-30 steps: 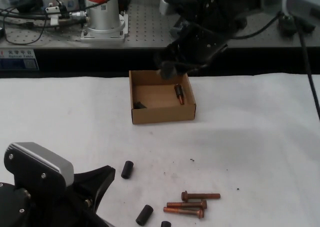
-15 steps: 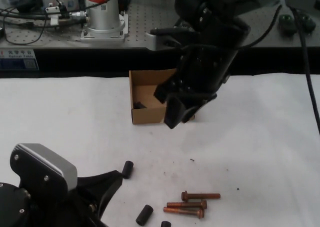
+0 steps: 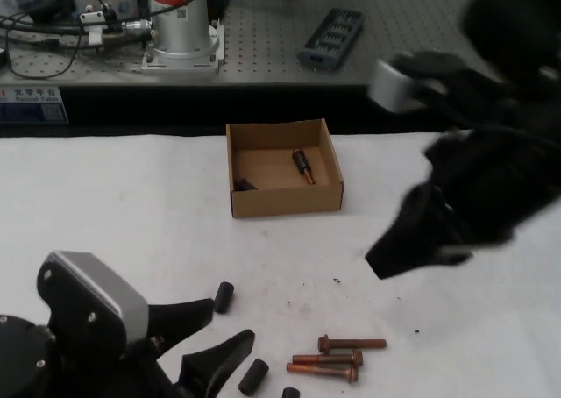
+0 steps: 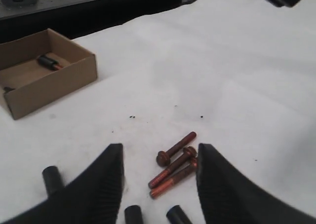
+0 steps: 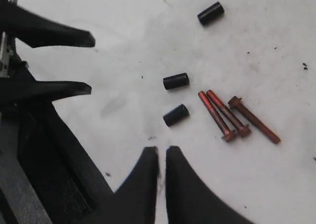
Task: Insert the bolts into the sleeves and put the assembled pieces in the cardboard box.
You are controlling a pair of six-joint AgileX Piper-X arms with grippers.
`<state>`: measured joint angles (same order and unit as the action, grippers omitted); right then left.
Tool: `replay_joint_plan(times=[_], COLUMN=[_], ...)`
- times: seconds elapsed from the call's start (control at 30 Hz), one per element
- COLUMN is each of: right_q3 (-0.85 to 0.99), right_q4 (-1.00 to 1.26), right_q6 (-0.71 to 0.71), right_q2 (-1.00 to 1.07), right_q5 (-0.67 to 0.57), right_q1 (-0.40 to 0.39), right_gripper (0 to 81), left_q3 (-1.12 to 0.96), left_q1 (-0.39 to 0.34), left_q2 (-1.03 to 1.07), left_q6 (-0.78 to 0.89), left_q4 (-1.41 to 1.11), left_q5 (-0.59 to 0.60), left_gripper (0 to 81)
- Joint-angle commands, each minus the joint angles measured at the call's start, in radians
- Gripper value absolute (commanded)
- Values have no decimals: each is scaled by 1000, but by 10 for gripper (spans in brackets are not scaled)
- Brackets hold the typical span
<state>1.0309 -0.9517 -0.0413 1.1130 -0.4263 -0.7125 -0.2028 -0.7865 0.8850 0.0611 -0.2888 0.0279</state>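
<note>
The box (image 3: 285, 202) stands mid-worktop toward the back edge. It holds one assembled piece (image 3: 302, 165) near its right wall and a dark piece (image 3: 244, 185) in its front-left corner. Three bolts (image 3: 326, 359) lie side by side near the front edge, with three sleeves (image 3: 253, 376) just left of them. The left gripper (image 4: 158, 182) is by the front-left corner near the sleeves, fingers wide apart and empty. The right gripper (image 5: 162, 157) hangs over the worktop's right half, fingers almost together and empty.

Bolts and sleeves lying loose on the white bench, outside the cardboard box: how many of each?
Copper-coloured bolts: 3
Black sleeves: 3
Total: 6 loose pieces
</note>
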Motion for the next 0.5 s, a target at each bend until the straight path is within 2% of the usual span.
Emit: replay_joint_plan(times=[0.0, 0.1, 0.3, 0.47], right_q3=[-109, -283, -525, -632], right_q4=[138, 307, 520, 584], right_q6=[-60, -198, -336, -347], right_q2=[-31, -194, -460, -584], right_q5=[-48, -66, -53, -52], right_q1=[0, 0, 0, 0], right_gripper=[3, 56, 54, 54], left_q3=[-70, -137, -284, -393], left_q1=[1, 1, 1, 1], left_q2=[-2, 22, 159, 325], left_q6=[-35, -73, -129, -160], left_q4=[56, 140, 274, 280], left_q5=[67, 67, 67, 122], left_gripper=[288, 276, 272, 159])
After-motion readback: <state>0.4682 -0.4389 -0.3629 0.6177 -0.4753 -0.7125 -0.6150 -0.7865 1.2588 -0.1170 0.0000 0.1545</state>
